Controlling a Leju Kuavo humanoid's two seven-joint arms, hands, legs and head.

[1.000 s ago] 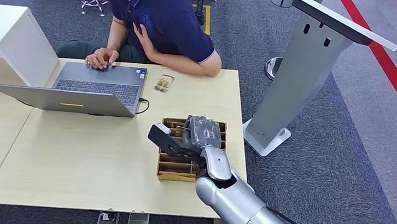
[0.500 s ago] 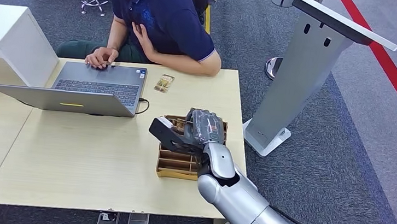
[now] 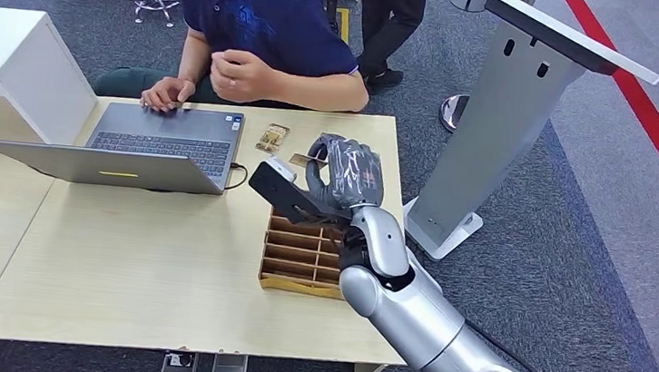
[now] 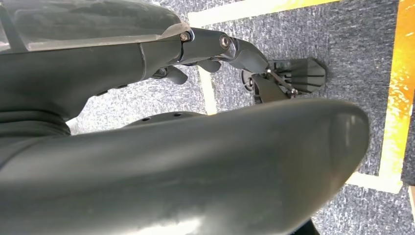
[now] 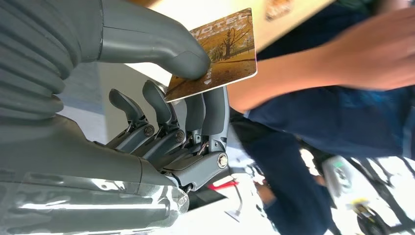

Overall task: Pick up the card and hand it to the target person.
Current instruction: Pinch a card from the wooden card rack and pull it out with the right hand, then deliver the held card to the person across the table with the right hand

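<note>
My right hand (image 3: 346,173) hangs above the far edge of the wooden card box (image 3: 299,256), raised off the table. It pinches a brown hotel card (image 5: 221,51) between the thumb (image 5: 161,48) and a finger; in the head view the card's edge (image 3: 303,160) pokes out toward the seated person. That person, in a dark blue shirt (image 3: 269,16), sits at the table's far side with one hand (image 3: 233,65) lifted in front of the chest and the other on the laptop. My left hand (image 4: 215,46) hangs by my side over the carpet, holding nothing.
A second card (image 3: 272,138) lies on the table (image 3: 118,257) beside the open laptop (image 3: 161,141). A white cabinet (image 3: 10,60) stands at the left, a grey slanted stand (image 3: 495,129) at the right. Another person's legs (image 3: 392,14) stand behind the table.
My right hand rose out of the box with the card. The seated person's hand came off the chest and forward. Another person's legs came into view.
</note>
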